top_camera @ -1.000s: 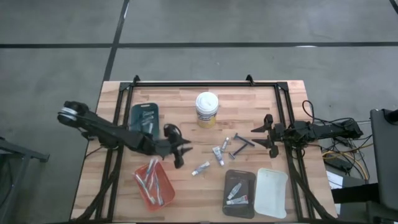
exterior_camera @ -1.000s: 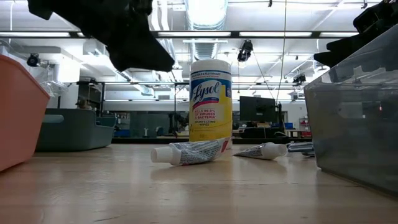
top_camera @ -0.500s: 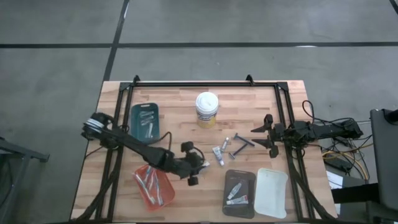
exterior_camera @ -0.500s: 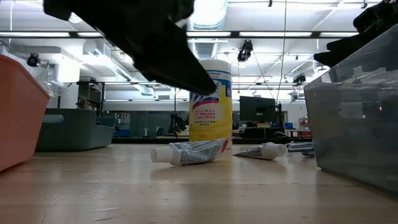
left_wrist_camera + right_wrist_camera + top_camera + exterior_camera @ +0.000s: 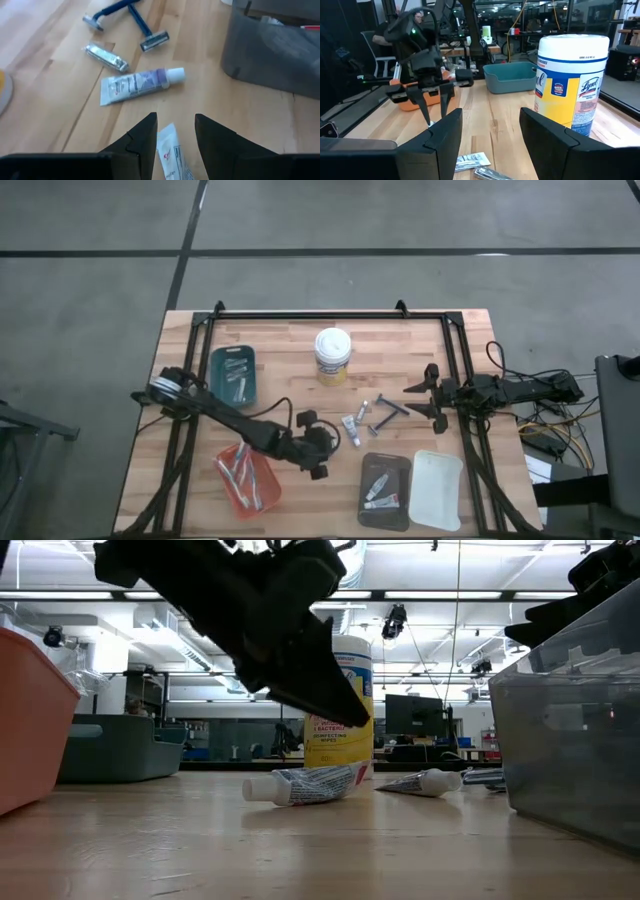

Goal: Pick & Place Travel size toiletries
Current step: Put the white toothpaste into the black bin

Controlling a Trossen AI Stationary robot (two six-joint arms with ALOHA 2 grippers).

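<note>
- Here the left tool (image 5: 318, 452) reaches over the middle of the worktop (image 5: 290, 340), its two fingers (image 5: 145, 137) parted and pointing down either side of a small white tube (image 5: 170, 152) that lies flat on the wood between them; nothing is gripped.
- Just beyond that tube, in the left wrist view, lies a second tube (image 5: 140, 85) with a white cap, then a small silvery packet (image 5: 106, 55) and two dark-handled razors (image 5: 135, 22) crossing each other.
- From the low view, the tube (image 5: 305, 785) rests on its side in front of the yellow wipes tub (image 5: 338, 705), another tube (image 5: 422, 782) beside it.
- The grey tray (image 5: 384, 490) near the front edge holds small tubes; the orange tray (image 5: 247, 476) beside the left arm holds slim items, possibly toothbrushes, though they are too small to be sure.
- A teal tray (image 5: 232, 372) sits toward the left rear, a white tray (image 5: 436, 490) next to the grey one.
- The right tool (image 5: 428, 392) waits at the right side of the worktop, fingers (image 5: 445, 135) partly open and empty.
</note>
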